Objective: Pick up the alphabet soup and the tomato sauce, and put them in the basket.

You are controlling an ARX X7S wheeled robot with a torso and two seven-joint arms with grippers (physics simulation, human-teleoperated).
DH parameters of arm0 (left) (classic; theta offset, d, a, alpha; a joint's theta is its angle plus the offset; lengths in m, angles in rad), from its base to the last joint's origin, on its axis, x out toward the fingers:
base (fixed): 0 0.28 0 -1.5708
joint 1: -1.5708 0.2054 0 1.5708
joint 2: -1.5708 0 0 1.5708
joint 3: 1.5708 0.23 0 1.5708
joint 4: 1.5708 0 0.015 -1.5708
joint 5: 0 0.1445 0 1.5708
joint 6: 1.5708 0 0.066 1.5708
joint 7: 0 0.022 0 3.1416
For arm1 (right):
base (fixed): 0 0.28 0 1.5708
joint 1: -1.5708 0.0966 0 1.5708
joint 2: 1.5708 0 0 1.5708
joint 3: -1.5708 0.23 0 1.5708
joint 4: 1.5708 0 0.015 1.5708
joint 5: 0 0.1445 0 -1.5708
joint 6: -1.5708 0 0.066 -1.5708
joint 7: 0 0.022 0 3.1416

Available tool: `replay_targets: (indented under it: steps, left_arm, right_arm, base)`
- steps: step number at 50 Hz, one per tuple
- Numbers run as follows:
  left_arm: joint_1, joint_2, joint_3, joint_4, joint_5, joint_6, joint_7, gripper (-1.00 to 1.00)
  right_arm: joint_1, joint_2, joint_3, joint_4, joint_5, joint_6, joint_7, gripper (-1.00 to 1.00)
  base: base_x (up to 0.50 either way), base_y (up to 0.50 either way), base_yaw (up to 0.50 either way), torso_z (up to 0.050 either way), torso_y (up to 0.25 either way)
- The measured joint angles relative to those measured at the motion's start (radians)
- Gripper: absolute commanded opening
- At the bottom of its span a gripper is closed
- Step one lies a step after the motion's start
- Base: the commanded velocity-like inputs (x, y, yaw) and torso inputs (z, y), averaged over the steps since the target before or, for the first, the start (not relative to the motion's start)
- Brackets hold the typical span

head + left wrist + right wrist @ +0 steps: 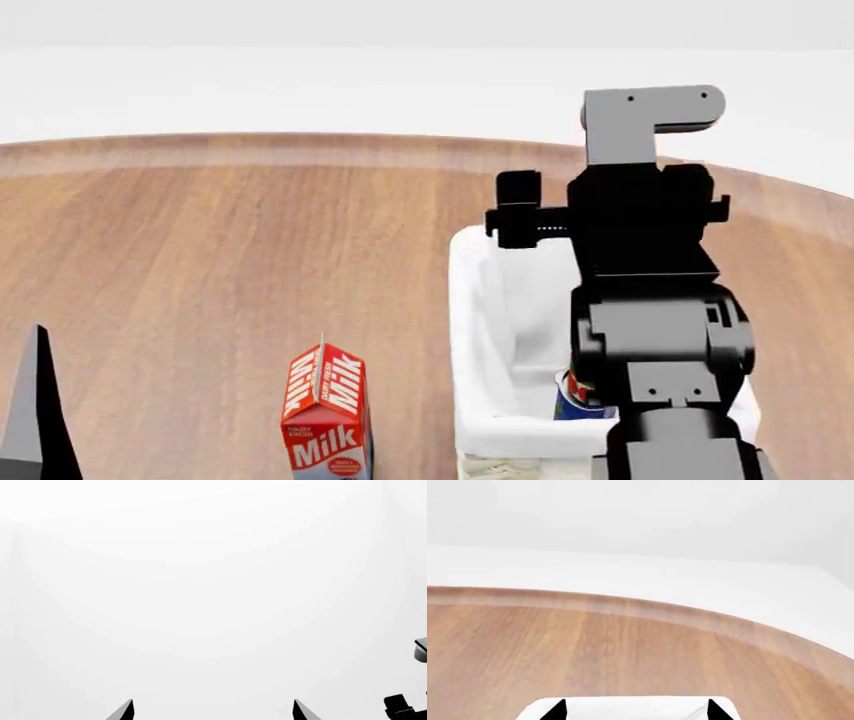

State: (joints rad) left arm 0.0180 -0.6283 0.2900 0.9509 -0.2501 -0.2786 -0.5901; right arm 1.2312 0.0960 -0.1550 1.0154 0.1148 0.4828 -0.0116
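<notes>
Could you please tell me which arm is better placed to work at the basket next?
Right: its pincer hangs open above the basket, while the left pincer sits far off, facing only white.

A red-and-white milk carton (pixel 324 415) stands upright on the wooden table (pixel 240 250).

1. A round wooden table (pixel 227 250) carries everything.
2. A red milk carton (pixel 324 412) stands upright near its front edge.
3. The white basket (pixel 487 330) sits just right of the carton.
</notes>
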Motion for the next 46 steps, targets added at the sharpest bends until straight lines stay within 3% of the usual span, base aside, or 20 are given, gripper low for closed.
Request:
replay_targets:
  steps: [46]
  left_arm:
    - [-0.001, -0.011, 0.007, 0.005, -0.002, 0.002, -0.012, 1.00]
  right_arm:
    - [-0.194, 0.028, 0.038, -0.530, 0.011, -0.377, 0.116, 1.00]
  base:
    - [0.00, 0.00, 0.00, 0.000, 0.000]
